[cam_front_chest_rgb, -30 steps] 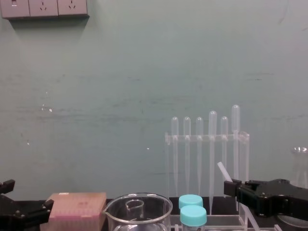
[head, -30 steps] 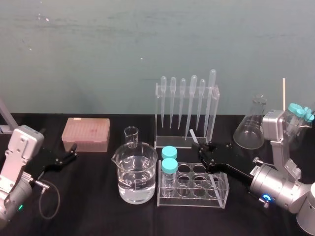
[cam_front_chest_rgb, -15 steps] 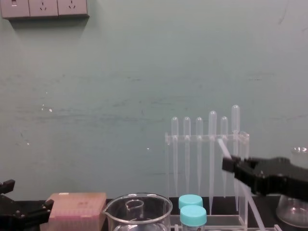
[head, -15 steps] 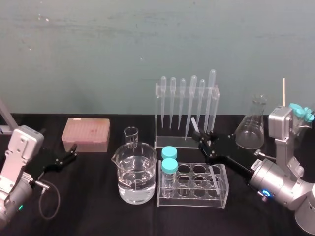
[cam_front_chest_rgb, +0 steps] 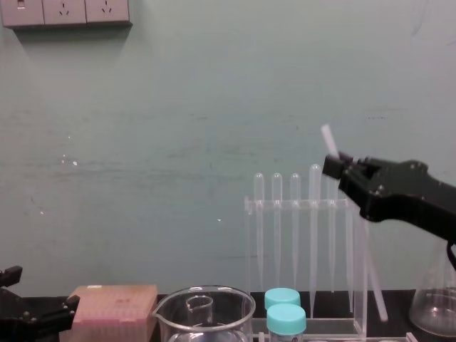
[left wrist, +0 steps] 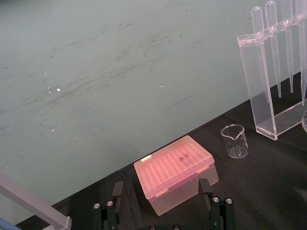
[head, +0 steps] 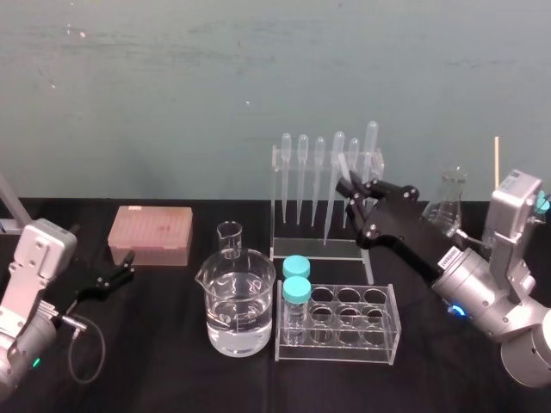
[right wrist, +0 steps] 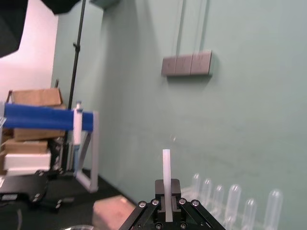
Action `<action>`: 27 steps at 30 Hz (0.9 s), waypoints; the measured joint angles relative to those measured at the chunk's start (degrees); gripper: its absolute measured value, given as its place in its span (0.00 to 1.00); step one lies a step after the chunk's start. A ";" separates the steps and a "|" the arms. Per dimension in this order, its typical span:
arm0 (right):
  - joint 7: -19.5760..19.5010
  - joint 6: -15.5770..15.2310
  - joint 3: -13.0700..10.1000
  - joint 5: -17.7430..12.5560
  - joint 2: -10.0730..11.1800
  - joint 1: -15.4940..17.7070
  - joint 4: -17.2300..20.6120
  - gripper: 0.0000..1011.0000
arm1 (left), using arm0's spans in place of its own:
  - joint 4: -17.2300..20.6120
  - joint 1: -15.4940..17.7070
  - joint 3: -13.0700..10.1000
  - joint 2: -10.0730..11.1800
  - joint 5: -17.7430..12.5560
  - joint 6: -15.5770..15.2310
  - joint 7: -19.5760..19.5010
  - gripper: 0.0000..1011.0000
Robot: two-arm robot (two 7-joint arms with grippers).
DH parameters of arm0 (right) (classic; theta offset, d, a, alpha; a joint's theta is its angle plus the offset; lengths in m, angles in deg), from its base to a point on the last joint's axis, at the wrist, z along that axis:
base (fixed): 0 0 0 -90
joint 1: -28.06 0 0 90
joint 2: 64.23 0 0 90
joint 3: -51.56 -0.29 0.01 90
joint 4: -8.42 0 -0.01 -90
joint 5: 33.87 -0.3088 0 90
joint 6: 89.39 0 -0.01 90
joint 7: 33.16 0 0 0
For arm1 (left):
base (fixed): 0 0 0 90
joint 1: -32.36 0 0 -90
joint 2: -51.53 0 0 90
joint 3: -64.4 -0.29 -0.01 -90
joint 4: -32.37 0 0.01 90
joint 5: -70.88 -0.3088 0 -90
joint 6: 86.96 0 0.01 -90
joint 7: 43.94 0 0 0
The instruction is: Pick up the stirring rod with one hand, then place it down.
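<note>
The right pincer [head: 351, 191] hangs above the back right part of the desk [head: 172, 361], in front of the pipette rack [head: 327, 198], with its fingers clamped narrow on the stirring rod [head: 345, 166]. It grips the rod near the upper end, so a short whitish stub sticks out above the fingers while most of the rod runs down below them. In the chest view the rod [cam_front_chest_rgb: 370, 271] slants: its top leans toward the left and its lower end drops to the right, across the front of the rack's right side. The lower tip hangs just behind the test tube rack [head: 340, 340] and looks clear of the desk, though from here I can't be sure. From the right wrist the rod [right wrist: 166, 167] stands straight up out of the closed fingers.

A beaker [head: 237, 301] of water and two blue-capped vials [head: 296, 291] stand left of the rod's lower end, and a flask [head: 448, 202] stands behind the arm.

The left pincer [head: 126, 264] sits idle low at the desk's left edge, fingers spread wide, facing a pink box [left wrist: 175, 170].
</note>
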 joint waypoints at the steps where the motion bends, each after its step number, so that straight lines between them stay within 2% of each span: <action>1: 0.05 1.71 -0.39 0.34 -0.37 0.03 -0.34 0.07 | 0.00 0.00 0.00 0.00 0.00 0.00 0.00 0.99; 7: 1.66 6.91 -1.57 0.34 -1.26 0.49 -1.92 0.07 | 0.00 0.00 0.00 0.00 0.00 0.00 0.00 0.99; 13: 5.81 10.79 -2.72 -2.45 -1.76 0.97 -4.24 0.07 | 0.00 0.00 0.01 0.00 0.00 0.00 0.00 0.99; 19: 8.43 11.08 -3.68 -4.55 -1.65 1.66 -5.61 0.07 | 0.00 0.00 0.00 0.00 0.00 0.00 0.00 0.99; 27: 8.63 10.54 -3.99 -4.86 -1.59 1.92 -5.80 0.07 | 0.00 0.00 0.00 0.00 0.00 0.00 0.00 0.99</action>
